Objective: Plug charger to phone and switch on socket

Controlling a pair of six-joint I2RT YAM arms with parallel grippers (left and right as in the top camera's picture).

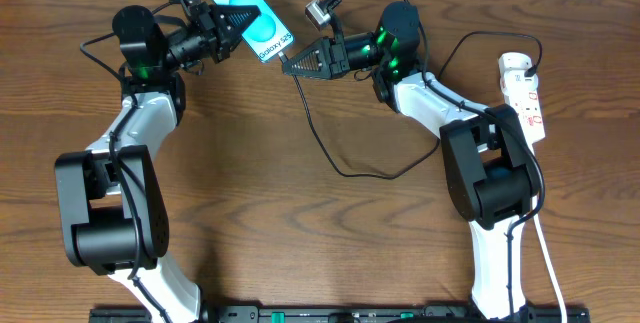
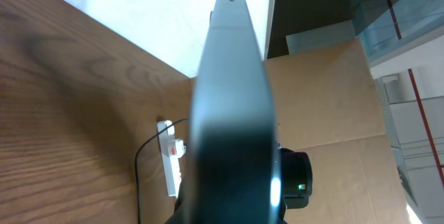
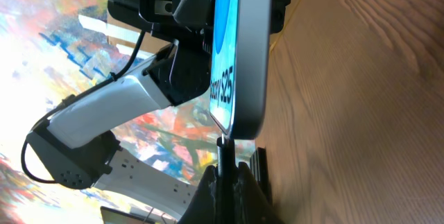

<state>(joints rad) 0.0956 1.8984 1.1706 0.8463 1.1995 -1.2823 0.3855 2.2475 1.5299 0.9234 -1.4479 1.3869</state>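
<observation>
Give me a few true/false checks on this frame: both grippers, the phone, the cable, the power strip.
1. The left gripper holds the small cyan-screened smartphone. True.
2. The right gripper is open and empty. False: it is shut on the plug end of the long thin black charger cable, right at the smartphone's bottom edge.
3. The white elongated power strip lies beside the left arm. False: it lies at the far right, beside the right arm.
4. The charger cable loops over the brown wooden table between the arms. True.
</observation>
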